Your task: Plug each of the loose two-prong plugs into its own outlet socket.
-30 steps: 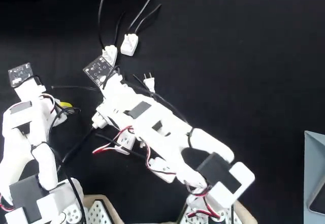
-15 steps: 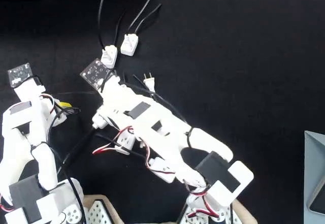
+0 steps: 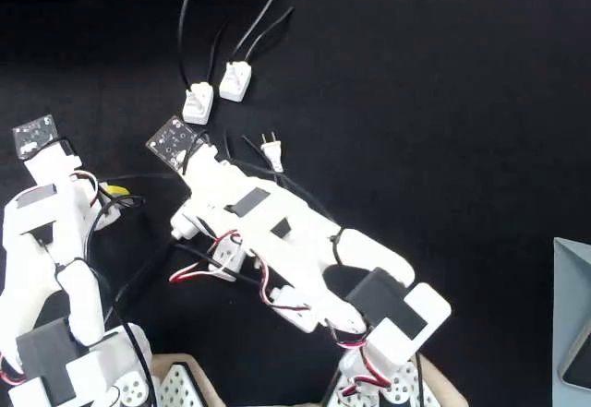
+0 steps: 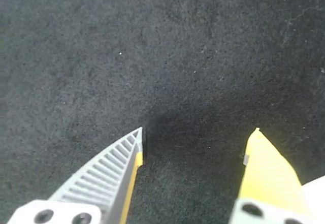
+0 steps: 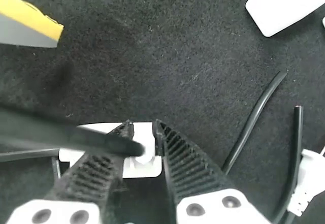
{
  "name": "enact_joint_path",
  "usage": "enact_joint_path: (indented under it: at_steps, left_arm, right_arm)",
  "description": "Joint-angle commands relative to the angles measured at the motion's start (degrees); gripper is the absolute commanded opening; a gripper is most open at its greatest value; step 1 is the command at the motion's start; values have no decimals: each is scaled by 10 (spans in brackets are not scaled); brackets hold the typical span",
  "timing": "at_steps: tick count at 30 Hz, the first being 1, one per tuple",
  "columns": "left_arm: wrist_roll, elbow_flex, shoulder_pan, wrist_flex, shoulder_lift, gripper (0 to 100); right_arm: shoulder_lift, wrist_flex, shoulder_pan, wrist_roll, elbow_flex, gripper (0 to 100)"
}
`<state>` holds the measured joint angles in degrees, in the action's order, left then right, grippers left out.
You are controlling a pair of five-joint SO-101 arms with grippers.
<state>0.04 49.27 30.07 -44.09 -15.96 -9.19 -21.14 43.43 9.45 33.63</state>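
Pulled back toward 6 o'clock over the last second, the right arm [image 3: 277, 232] has carried its wrist board off the nearer socket [image 3: 198, 104], which now lies fully uncovered. The left arm [image 3: 46, 241] has kept its place.

One black table [image 3: 462, 149] carries everything. Two white arms stand along its 6 o'clock edge. The right arm stretches low and long from its base toward 10 o'clock. The left arm is folded upright in the 8 o'clock corner. One grey box [image 3: 572, 315] sits at the 4 o'clock edge, well apart from the rest.

Two outlet sockets lie at about 11 o'clock, each with a black cord running to 12. The farther socket [image 3: 235, 81] is just beside the nearer one, at its 2 o'clock. One loose two-prong plug [image 3: 271, 150] lies at 5 o'clock of the pair, prongs pointing to 12, beside the right wrist and apart from both sockets.

The right gripper [image 5: 143, 125] points down at the cloth, its dark jaws narrow and pinched on a white corded piece [image 5: 144, 169]. I cannot tell whether that piece is a plug or a socket. Its black cord [image 5: 61, 135] crosses in front of one finger.

The left gripper [image 4: 198, 130] hangs over bare cloth, its jaws spread wide and holding nothing.
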Motion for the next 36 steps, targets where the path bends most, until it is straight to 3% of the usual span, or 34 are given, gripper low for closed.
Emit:
enact_joint_path:
  at_steps: [1, 9, 13, 16, 23, 32, 36]
  left_arm:
    - [4, -5, 4, 7, -10, 316]
    - [4, -5, 0, 8, -10, 317]
    - [4, -6, 0, 8, -10, 317]
    - [3, -6, 0, 8, -10, 317]
    - [3, -5, 0, 9, -10, 317]
    - [2, 6, -1, 27, -10, 317]
    - [-2, 6, -23, 24, -10, 317]
  right_arm:
    - [-15, -47, -7, 4, -21, 12]
    - [-10, -69, -7, 5, -22, 18]
    - [15, -76, -6, 1, -18, 113]
    - [51, -125, -4, 1, -26, 154]
    - [196, -267, -8, 4, -58, 144]
    - [388, -475, -107, 1, -71, 74]
    - [428, -482, -173, 1, -28, 47]
